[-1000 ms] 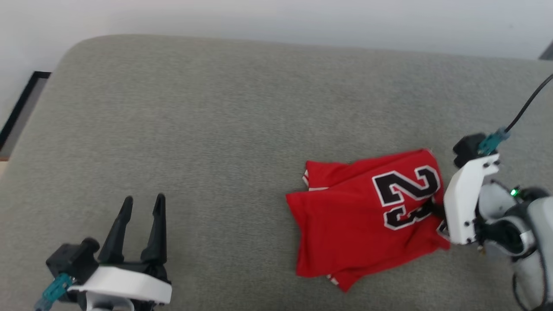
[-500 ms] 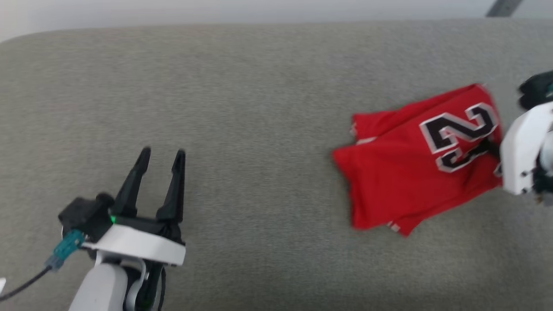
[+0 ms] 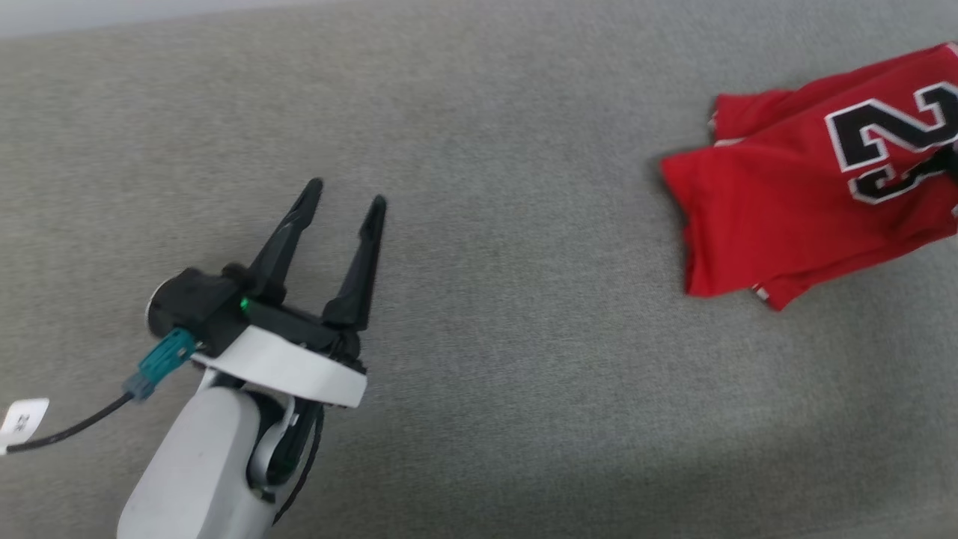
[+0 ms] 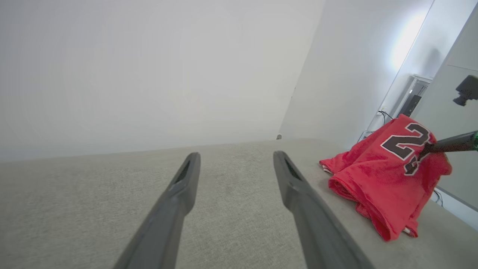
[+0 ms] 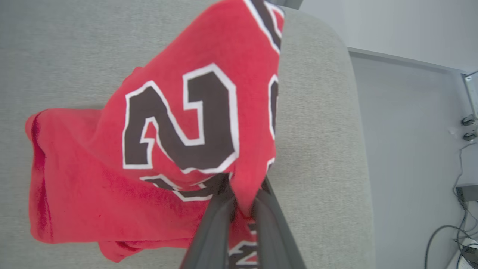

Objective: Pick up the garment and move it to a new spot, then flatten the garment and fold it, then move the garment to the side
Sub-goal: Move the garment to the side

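Two fingers (image 5: 211, 231) of the right gripper (image 5: 243, 196) pinch the folded garment (image 3: 793, 217) at its number, one fold raised off the grey cushion (image 3: 524, 337); the left gripper (image 3: 346, 193) hovers well apart, fingers spread

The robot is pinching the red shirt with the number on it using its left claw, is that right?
Not quite: it is the right gripper that pinches the red shirt. The right wrist view shows its two fingers shut on a fold of the cloth just below the number. The left gripper is open above the grey cushion, apart from the shirt.
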### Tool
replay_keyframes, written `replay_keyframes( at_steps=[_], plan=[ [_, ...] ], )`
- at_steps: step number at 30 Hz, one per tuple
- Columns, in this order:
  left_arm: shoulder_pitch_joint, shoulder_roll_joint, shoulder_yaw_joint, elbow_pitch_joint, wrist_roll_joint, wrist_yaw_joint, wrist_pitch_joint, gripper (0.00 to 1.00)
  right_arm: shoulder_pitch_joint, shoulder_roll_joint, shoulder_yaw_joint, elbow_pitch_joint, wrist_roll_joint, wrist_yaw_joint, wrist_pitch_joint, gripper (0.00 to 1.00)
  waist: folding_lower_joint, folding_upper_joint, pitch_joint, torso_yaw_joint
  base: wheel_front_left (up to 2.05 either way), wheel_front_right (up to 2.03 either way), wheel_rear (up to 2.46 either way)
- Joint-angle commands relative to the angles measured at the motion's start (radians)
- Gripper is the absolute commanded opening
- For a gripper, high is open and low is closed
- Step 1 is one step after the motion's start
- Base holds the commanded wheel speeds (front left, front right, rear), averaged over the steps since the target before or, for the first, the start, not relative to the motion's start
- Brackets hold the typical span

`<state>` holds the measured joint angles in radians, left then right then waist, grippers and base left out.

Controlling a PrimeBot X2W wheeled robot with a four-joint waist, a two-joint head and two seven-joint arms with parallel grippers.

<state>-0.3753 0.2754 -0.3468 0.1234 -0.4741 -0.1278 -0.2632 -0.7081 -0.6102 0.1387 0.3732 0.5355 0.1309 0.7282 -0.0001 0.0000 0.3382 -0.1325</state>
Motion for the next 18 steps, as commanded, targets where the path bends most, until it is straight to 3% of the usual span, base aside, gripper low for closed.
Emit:
replay_keyframes(
  at_steps=[1, 13, 18],
  plan=[
    [-0.02, 0.001, -0.008, 0.002, 0.003, -0.003, -0.001, 1.0, -0.017, -0.007, -0.003, 0.007, -0.013, 0.0, -0.017, 0.0, 0.0001, 0.0, 0.021, -0.02, 0.0, 0.0, 0.0],
    [-0.135, 0.009, -0.093, 0.017, -0.009, -0.003, -0.002, 1.0, -0.122, -0.042, -0.071, 0.171, -0.188, 0.0, -0.195, 0.0, 0.0001, 0.0, 0.103, -0.065, 0.0, 0.0, 0.0],
    [-0.165, 0.009, -0.111, 0.02, -0.02, -0.003, -0.001, 1.0, -0.16, -0.006, -0.137, 0.264, -0.296, 0.0, -0.282, 0.0, 0.0001, 0.0, 0.13, -0.066, 0.0, 0.0, 0.0]
  ],
)
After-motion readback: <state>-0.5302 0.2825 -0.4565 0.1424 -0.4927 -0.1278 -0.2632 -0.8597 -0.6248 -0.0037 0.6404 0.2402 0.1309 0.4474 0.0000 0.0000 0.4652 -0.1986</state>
